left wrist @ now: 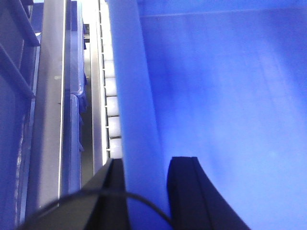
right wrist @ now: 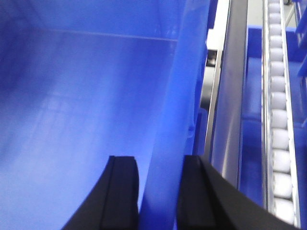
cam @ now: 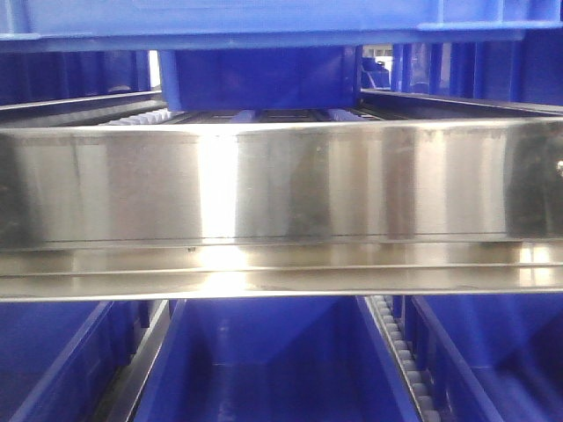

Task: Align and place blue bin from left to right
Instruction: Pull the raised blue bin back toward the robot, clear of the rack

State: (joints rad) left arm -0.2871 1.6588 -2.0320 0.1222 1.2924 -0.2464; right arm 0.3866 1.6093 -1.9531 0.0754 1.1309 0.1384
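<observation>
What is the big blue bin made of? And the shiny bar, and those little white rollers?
The blue bin looks like plastic: smooth, evenly coloured, with a soft sheen. The shiny bar looks like brushed metal, probably steel: it gives blurry reflections. The white rollers seem plastic too, matte and plain, but that is less sure.

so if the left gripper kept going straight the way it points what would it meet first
The left gripper straddles a wall of the large bright-blue plastic bin; going on, its inner finger would probably meet the bin's inside first, though depth is unclear.
</observation>
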